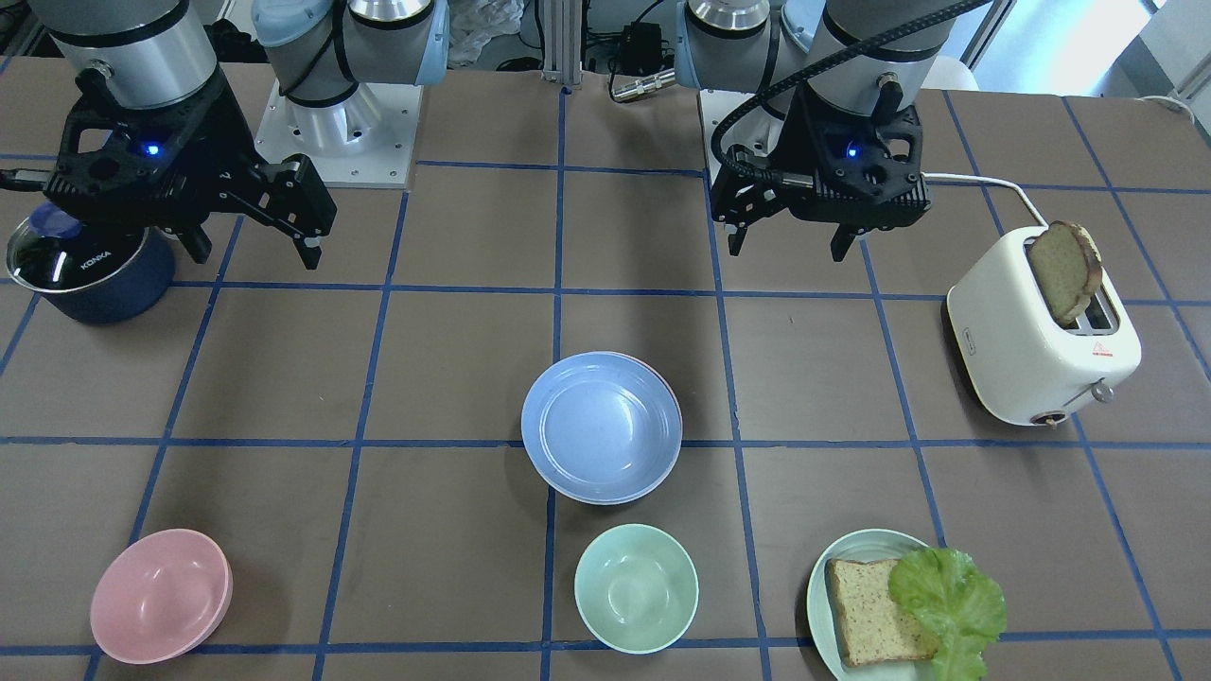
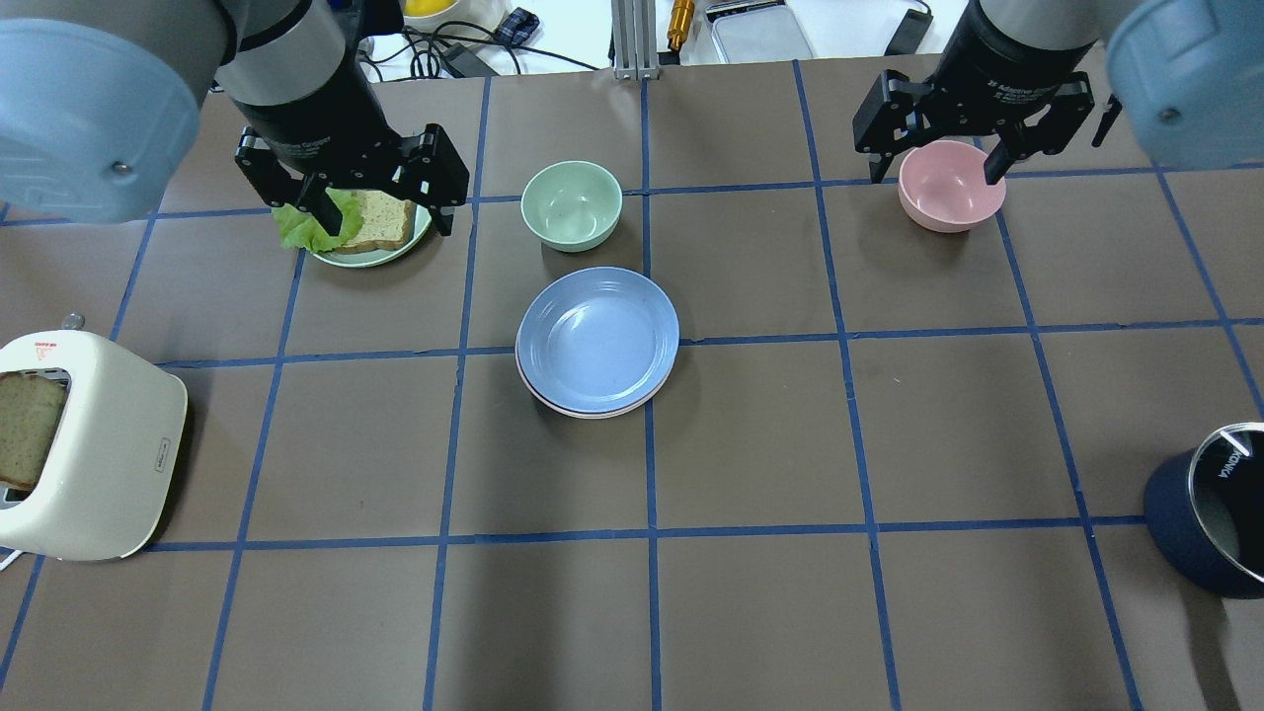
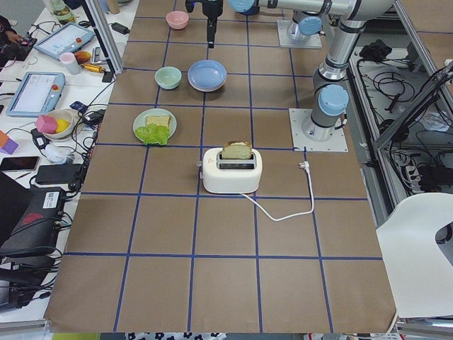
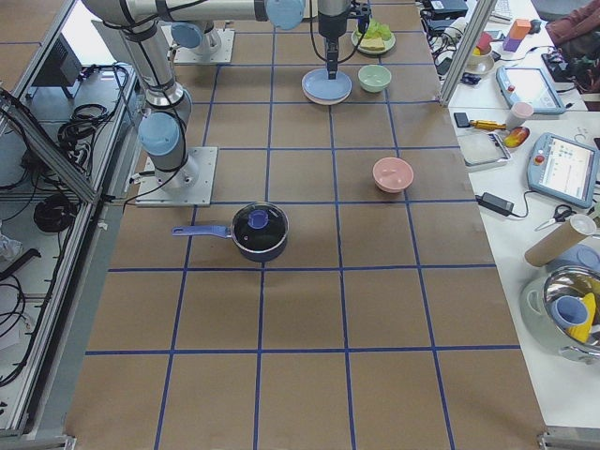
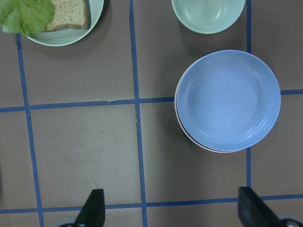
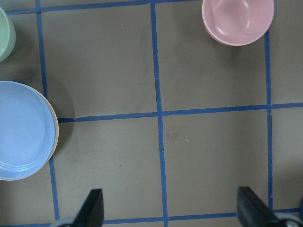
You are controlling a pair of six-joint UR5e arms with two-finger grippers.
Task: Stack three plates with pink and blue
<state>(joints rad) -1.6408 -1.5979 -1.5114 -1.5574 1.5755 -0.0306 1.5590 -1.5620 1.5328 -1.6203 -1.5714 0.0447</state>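
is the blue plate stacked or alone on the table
Stacked: the blue plate lies on a pink plate, whose rim peeks out beneath its edge.

Bright, even, diffuse overhead light in all views; matte brown table with blue tape grid [image 2: 750, 444] evenly lit. Shadows soft: dark smudge left of light blue round plastic plate [image 5: 227, 99] in left wrist view, right of it in right wrist view; broad dim bands under arms in front-facing view. White glare streaks on glass lid [image 1: 52, 251] of dark blue pot [image 1: 118, 293]. Front-facing view's top right corner washed out. Black fingertips [image 5: 92, 210] of left gripper [image 5: 173, 213] soft-edged at wrist view's bottom edge.
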